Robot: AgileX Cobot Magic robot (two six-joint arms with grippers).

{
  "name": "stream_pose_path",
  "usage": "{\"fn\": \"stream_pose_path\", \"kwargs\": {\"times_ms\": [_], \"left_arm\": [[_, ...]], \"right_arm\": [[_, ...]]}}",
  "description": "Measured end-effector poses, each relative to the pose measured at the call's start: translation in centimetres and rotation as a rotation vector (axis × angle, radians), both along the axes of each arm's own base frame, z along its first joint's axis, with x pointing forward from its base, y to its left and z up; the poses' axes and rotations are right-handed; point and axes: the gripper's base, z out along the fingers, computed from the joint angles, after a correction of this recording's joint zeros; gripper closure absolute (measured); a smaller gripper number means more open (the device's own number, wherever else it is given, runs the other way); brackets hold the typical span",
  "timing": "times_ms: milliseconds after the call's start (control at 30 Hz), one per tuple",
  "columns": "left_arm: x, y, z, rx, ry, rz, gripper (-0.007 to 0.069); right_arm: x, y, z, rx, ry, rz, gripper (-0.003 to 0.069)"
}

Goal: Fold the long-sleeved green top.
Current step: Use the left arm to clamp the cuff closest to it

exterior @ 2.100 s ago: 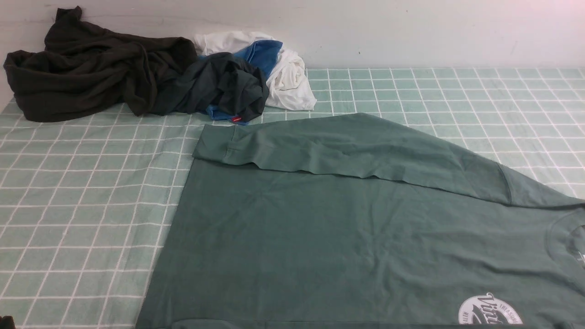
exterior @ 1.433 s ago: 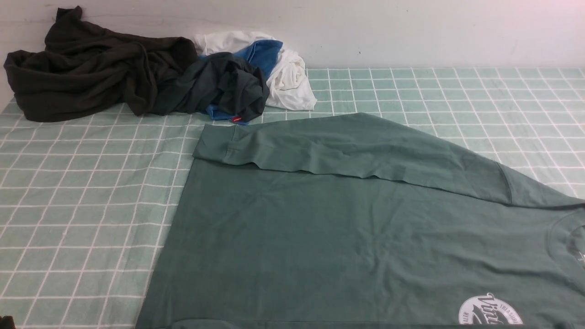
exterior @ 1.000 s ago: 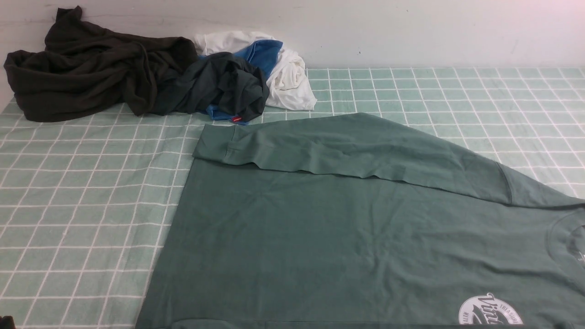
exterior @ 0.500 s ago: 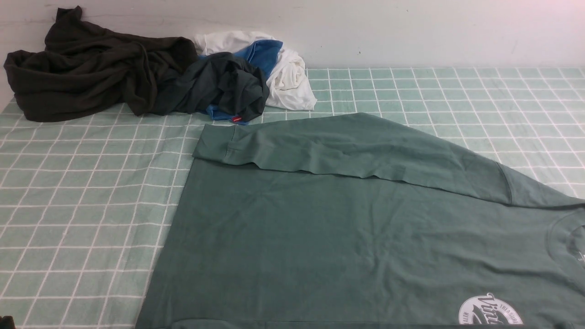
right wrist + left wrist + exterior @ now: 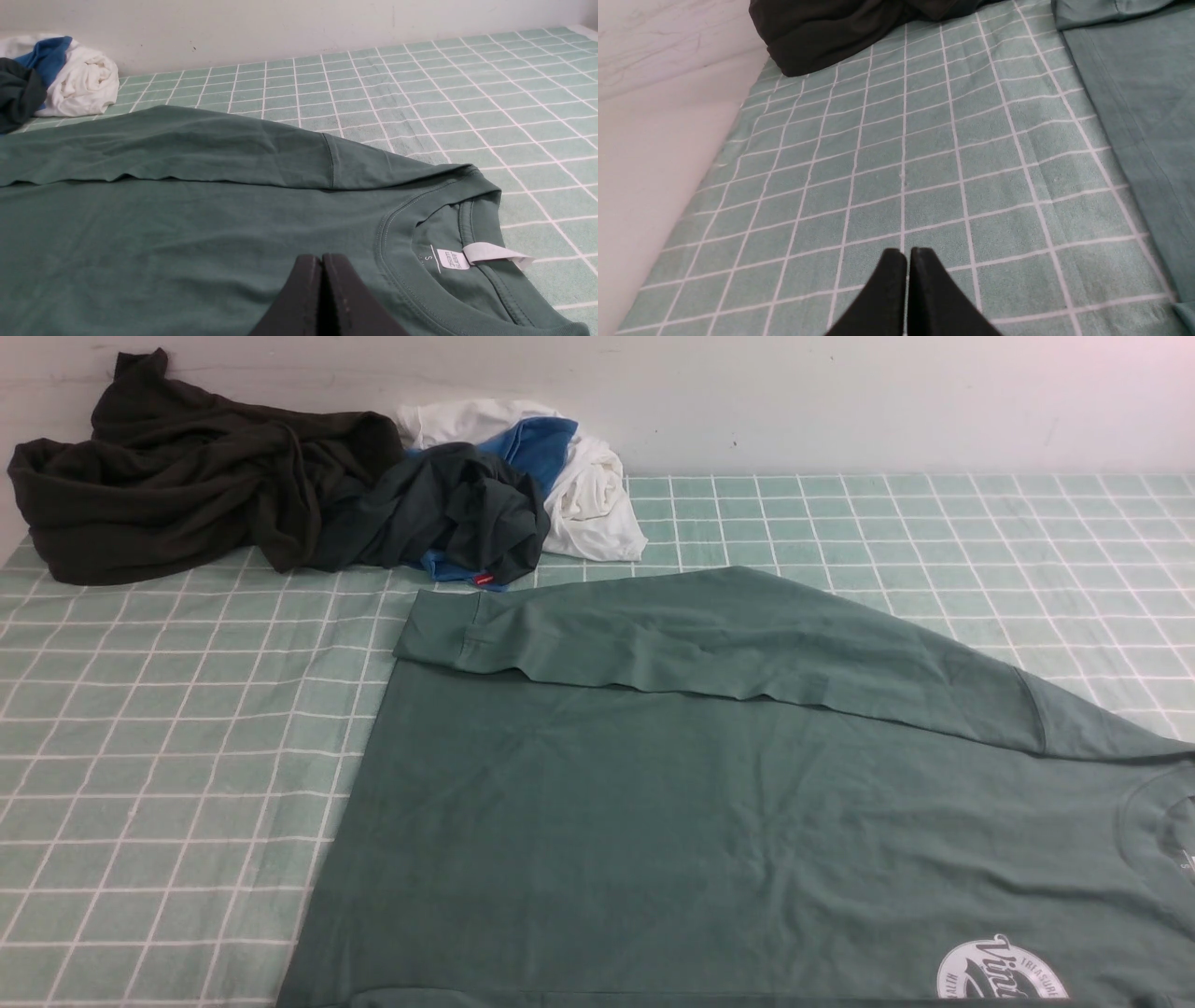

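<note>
Sage jersey, the green long-sleeved top (image 5: 709,821) lay flat at worktop's (image 5: 168,756) near-right edge, sleeve (image 5: 709,635) folded across. L wrist: left hand (image 5: 906,254) closed, empty, beside top's hem. R wrist: right hand (image 5: 321,259) closed, empty, over top nr collar (image 5: 402,266).

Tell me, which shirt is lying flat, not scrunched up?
The green long-sleeved top. The other clothes are crumpled in a heap by the wall.
</note>
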Motion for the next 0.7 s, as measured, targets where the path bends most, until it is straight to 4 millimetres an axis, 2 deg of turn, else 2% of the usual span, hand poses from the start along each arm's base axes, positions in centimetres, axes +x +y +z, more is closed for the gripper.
{"fn": "stream_pose_path", "kwargs": {"times_ms": [200,433,567,667,700], "left_arm": [[0.0,0.1,0.0,0.056,-0.003,0.000,0.0627],[0.3,-0.3,1.1,-0.018,-0.134,-0.025,0.0627],[0.3,-0.3,1.2,-0.023,-0.146,-0.028,0.0627],[0.3,-0.4,1.3,-0.121,-0.170,-0.022,0.0627],[0.4,-0.6,1.6,-0.307,-0.217,-0.011,0.0627]], "right_arm": [[0.0,0.0,0.0,0.000,0.000,0.000,0.0675],[0.0,0.0,0.0,0.000,0.000,0.000,0.0675],[0.0,0.0,0.0,0.000,0.000,0.000,0.0675],[0.0,0.0,0.0,0.000,0.000,0.000,0.0675],[0.0,0.0,0.0,0.002,0.000,0.000,0.0675]]}}
